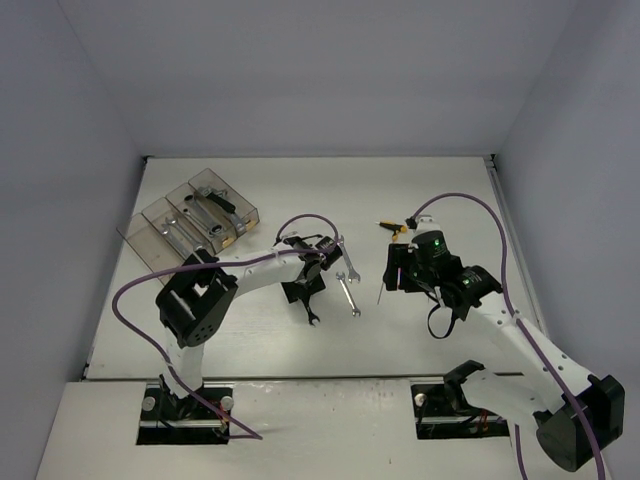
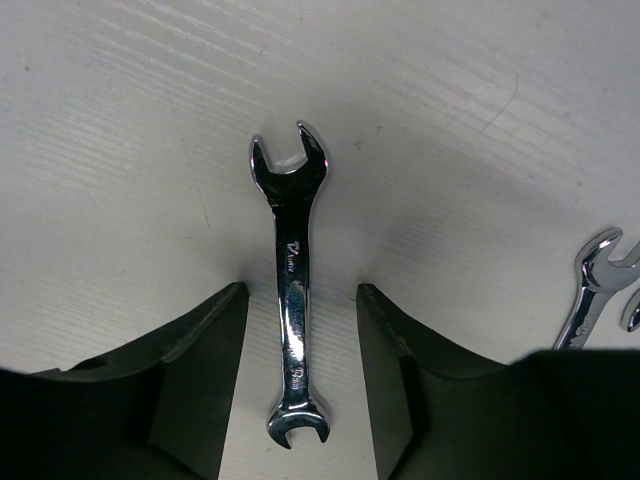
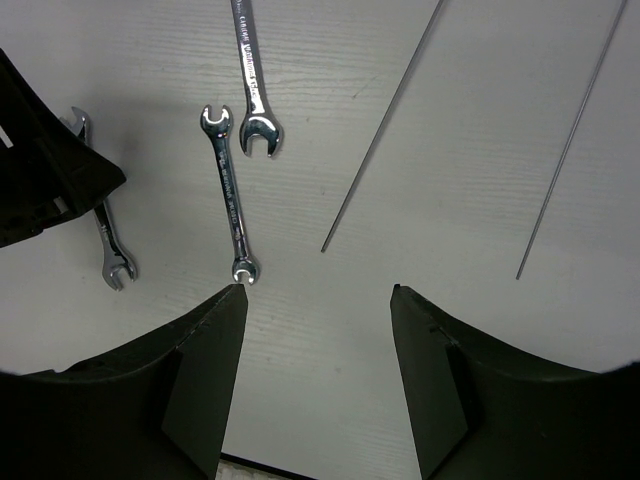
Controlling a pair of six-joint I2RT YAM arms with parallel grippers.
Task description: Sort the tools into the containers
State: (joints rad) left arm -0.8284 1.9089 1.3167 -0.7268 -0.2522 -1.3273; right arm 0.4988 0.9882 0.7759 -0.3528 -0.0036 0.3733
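**Wrench straddled at table centre, grip not yet made**

The left gripper (image 2: pixel 302 300) is held low over a double-ended wrench (image 2: pixel 290 250) lying flat near the middle of the table (image 1: pixel 450 180); its jaws stand apart, 1 on each side of the shank, with bare table showing in both gaps, so nothing is grasped. The right gripper (image 3: pixel 319 292) is likewise spread and empty, hung over bare table with thin rods (image 3: pixel 385 125) beyond it. The containers (image 1: pixel 148 238), 4 joined bins, are set at the far left of the table, with wrenches already lying in some of them.

For the grasp to be made well, the jaws should be closed squarely across the shank, about midway along it, so that the wrench is not swung by an off-centre pinch; the fingertips should be kept down at the table, since the tool is thin and flat; the polished steel is judged likely to slip, so the lift should wait until both pads are seated.

A second wrench (image 2: pixel 592 300) lies just beside the right-hand finger and should be left undisturbed; the right gripper is near on that side too. Toward the bins the table appears open; each bin is narrow, so the wrench would have to be turned lengthwise before release; the enclosure walls stand close behind the bins.
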